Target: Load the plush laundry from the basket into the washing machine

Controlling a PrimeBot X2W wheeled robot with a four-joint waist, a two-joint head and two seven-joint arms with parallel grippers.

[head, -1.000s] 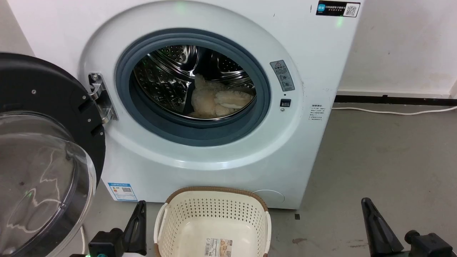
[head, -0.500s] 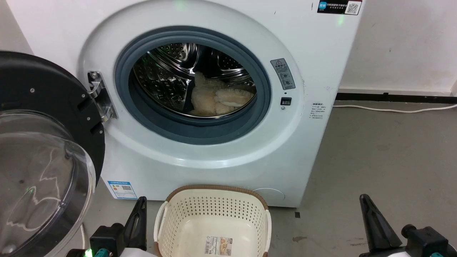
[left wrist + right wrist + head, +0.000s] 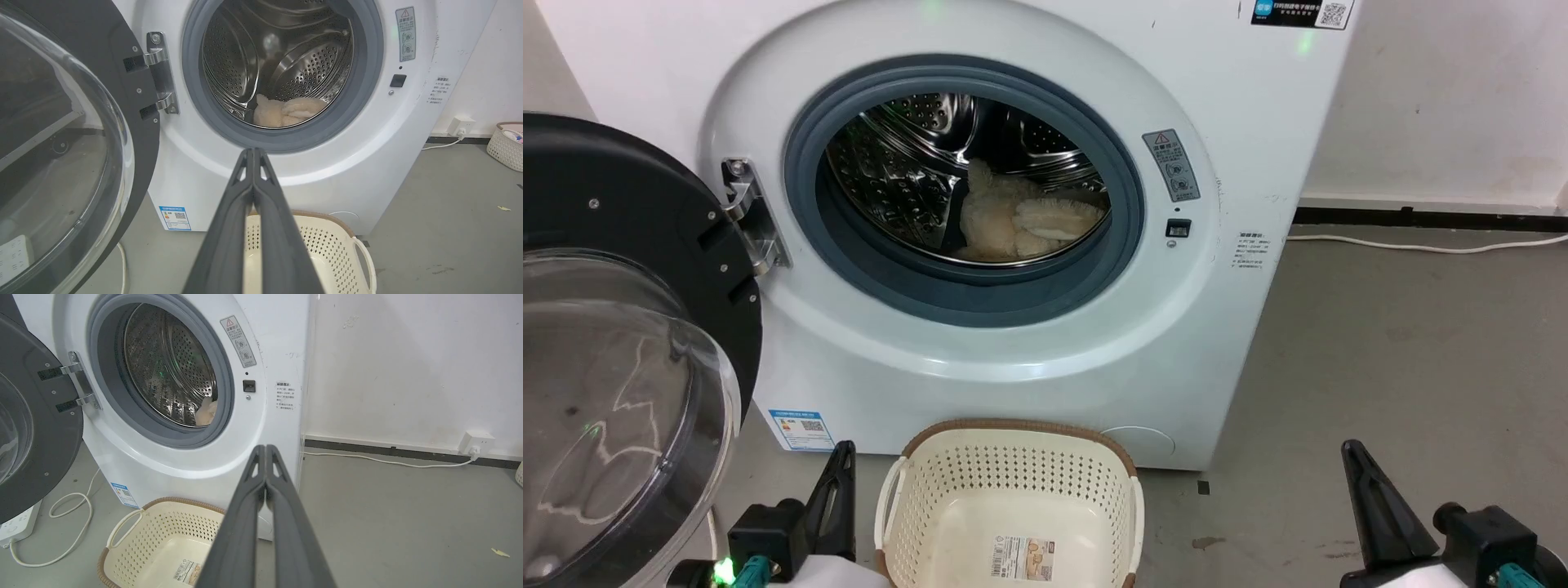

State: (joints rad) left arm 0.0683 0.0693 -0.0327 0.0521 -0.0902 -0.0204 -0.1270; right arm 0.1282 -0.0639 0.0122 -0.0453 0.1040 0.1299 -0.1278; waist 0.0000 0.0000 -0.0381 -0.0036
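Plush laundry (image 3: 1021, 222) is inside the washing machine (image 3: 1241, 122), low in the drum, long axis across the mouth. Basket (image 3: 1013, 429) at the machine's foot holds just its label, so loading looks done. Both claws are pinched together, gripping nothing. Left claw (image 3: 253, 151) fronts the machine's hinge side, right claw (image 3: 265, 447) sits off its right corner. Plush lies up and ahead of both. If you shut the door (image 3: 629, 245) next (my guess), the left arm's nearer. Left wrist view gives the plush square-on. Right wrist view catches a sliver, plus a cable (image 3: 89, 522) looped by the machine's left foot.
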